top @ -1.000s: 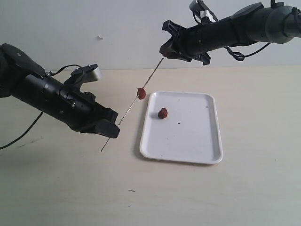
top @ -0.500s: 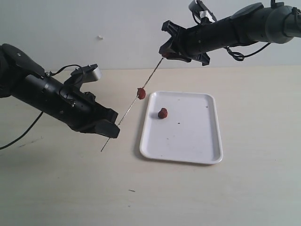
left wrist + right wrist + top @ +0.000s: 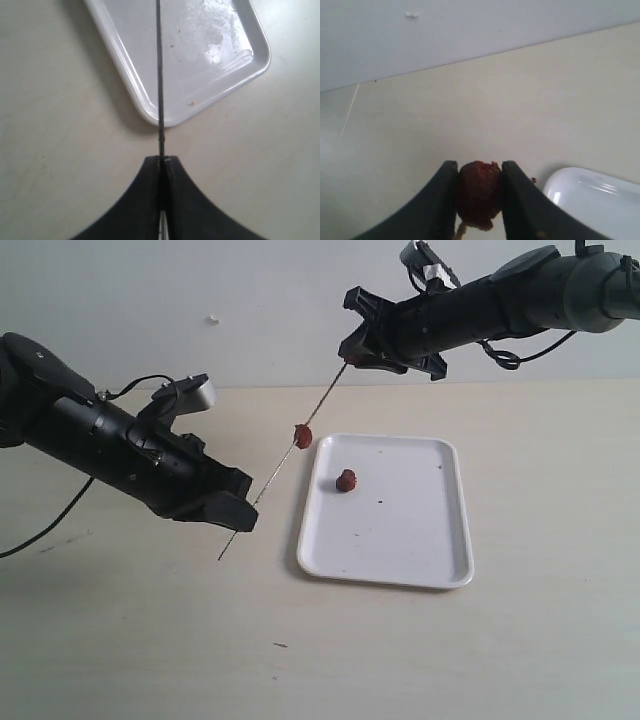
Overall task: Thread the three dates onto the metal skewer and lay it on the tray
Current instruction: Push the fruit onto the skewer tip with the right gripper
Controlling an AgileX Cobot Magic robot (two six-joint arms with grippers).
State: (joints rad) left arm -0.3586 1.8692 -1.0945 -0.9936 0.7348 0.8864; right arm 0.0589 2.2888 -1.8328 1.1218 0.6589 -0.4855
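Left end effector nudged rightward, clamped on skewer, right end effector raised, pinching date

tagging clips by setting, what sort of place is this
Probably a robotics lab test bench, not a kitchen: a bare pale tabletop against a plain white wall, two black robot arms, and only a white tray, a metal skewer and dates as props.
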